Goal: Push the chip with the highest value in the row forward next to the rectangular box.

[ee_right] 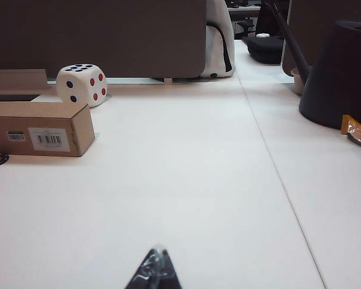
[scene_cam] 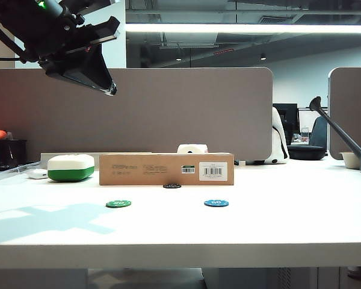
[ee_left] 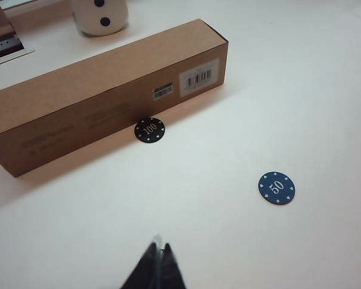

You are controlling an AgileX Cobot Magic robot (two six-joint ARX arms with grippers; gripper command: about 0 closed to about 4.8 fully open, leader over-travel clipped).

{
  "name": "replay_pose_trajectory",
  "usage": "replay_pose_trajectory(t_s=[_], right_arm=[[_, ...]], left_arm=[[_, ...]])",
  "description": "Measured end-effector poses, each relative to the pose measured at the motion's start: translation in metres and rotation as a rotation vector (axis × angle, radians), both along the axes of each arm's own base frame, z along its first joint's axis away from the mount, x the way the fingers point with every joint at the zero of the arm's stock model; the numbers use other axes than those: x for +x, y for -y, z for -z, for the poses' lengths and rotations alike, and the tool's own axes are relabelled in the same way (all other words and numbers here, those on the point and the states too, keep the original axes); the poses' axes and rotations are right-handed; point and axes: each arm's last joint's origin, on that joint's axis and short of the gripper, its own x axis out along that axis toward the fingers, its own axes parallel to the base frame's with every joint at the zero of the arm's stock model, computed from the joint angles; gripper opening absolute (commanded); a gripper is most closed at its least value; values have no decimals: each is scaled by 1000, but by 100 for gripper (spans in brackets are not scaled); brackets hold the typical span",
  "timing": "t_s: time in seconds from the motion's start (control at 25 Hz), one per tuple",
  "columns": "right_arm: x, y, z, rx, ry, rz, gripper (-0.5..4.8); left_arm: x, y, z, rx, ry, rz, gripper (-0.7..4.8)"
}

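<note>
Left wrist view: left gripper point(ee_left: 158, 265) hangs above the white table point(ee_left: 301, 90), fingertips pressed together to a dark point, holding nothing. Ahead of it on the table lies the black 100 chip point(ee_left: 150, 130), flat, just beside the long front face of the brown cardboard box point(ee_left: 102, 84); cannot tell whether it actually touches. Blue 50 chip point(ee_left: 276, 188) lies well apart from the box, nearer the gripper. Box's barcode label point(ee_left: 199, 77) and small green sticker point(ee_left: 163, 91) face the camera. White die point(ee_left: 100, 15) with dark pips sits behind the box.

Exterior view: left gripper point(scene_cam: 111, 89) is raised high at upper left, clear of the table point(scene_cam: 289, 229). Black chip point(scene_cam: 172, 185) sits at the foot of the box point(scene_cam: 166, 169), near its middle. Green chip point(scene_cam: 118, 203) and blue chip point(scene_cam: 216, 203) remain in the front row, either side of the black chip's line. White-and-green rounded case point(scene_cam: 71, 167) stands just left of the box.

Right wrist view: right gripper point(ee_right: 153, 272) also closed to a point, empty, over bare table point(ee_right: 228, 180) well to the right of the box point(ee_right: 39, 129). Dark watering can point(ee_right: 337, 72) stands at far right.
</note>
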Motion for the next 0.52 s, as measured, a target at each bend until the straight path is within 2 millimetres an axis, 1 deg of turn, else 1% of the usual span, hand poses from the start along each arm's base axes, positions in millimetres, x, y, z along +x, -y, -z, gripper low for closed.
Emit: replay_pose_trajectory(t_s=[0.2,0.32,0.4,0.52], right_arm=[[0,0,0,0,0,0,-5],[0,0,0,0,0,0,-5],[0,0,0,0,0,0,-5],[0,0,0,0,0,0,-5]], left_arm=[[0,0,0,8,5,-2,-5],[-2,-3,-2,61,27,-38,-5],[-8,-8,-5,98,32,-68,-5],[-22,-20,-14,143,23,-103,-5]])
